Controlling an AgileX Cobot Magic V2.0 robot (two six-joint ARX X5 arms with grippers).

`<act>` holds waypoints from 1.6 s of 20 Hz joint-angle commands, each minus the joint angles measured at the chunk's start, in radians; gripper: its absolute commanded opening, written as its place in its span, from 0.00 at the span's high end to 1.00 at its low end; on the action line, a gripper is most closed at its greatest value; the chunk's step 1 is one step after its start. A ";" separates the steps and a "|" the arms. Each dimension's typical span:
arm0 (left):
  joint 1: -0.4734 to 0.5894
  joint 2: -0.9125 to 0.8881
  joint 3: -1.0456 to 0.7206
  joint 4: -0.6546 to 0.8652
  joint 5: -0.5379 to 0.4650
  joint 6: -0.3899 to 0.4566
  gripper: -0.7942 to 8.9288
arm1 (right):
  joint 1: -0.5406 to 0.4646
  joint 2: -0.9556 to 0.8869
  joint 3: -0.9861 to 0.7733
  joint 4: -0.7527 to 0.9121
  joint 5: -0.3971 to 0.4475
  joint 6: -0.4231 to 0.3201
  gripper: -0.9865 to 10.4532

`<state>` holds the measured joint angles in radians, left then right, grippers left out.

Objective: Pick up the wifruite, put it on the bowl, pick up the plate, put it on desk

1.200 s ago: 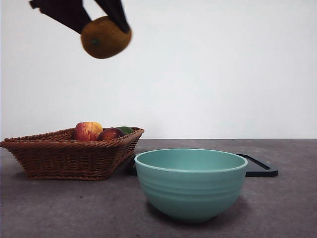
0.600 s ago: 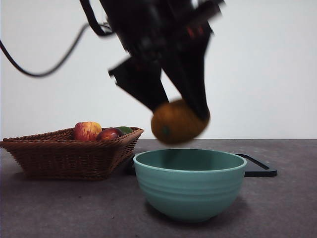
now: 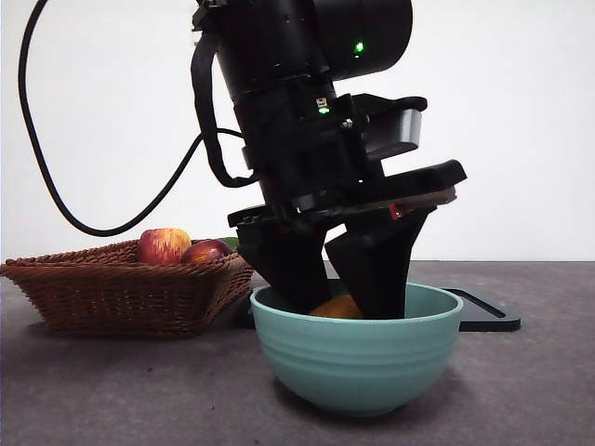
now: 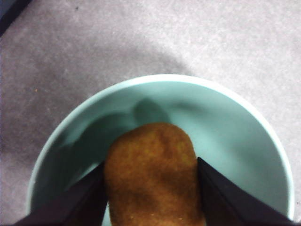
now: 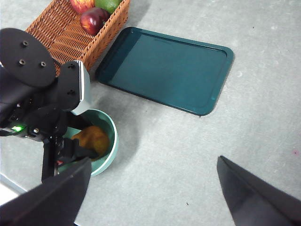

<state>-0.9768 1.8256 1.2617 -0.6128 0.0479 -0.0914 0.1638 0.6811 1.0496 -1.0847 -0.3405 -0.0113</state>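
Note:
The brown oval wifruite (image 4: 153,174) sits low inside the teal-green bowl (image 4: 225,122), with my left gripper (image 4: 153,190) shut on it, a jaw pressed to each side. In the front view the left gripper (image 3: 339,299) reaches down into the bowl (image 3: 358,362), and only the top of the wifruite (image 3: 337,308) shows above the rim. The bowl stands on the grey desk (image 3: 112,390). From high above, the right wrist view shows the bowl (image 5: 111,141) with the wifruite (image 5: 92,138) in it. My right gripper (image 5: 154,162) hangs open and holds nothing.
A wicker basket (image 3: 112,297) left of the bowl holds a red-yellow apple (image 3: 165,245) and a dark red fruit (image 3: 206,251). A dark teal tray (image 5: 169,68) lies flat behind the bowl. The left arm's cable (image 3: 56,186) loops above the basket.
The left gripper carried the wifruite from high above the basket, across to the right and down into the bowl. The bowl and basket stayed put.

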 commanded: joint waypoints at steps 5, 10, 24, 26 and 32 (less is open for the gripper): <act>-0.020 0.005 0.023 0.005 -0.003 -0.005 0.56 | 0.005 0.003 0.018 0.006 0.000 0.008 0.54; -0.016 -0.154 0.023 -0.004 -0.003 -0.008 0.56 | 0.005 0.003 0.018 0.006 0.000 0.008 0.54; 0.184 -0.710 0.005 -0.180 -0.003 -0.068 0.56 | 0.005 0.003 0.018 0.006 -0.004 0.010 0.54; 0.211 -0.774 -0.037 -0.183 -0.003 -0.086 0.56 | 0.005 0.003 0.019 0.006 -0.010 0.011 0.54; 0.251 -1.004 -0.295 -0.175 0.029 -0.161 0.56 | 0.005 0.003 0.018 0.006 -0.061 0.018 0.54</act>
<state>-0.7200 0.8215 0.9604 -0.7971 0.0715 -0.2283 0.1638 0.6811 1.0496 -1.0847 -0.3943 -0.0032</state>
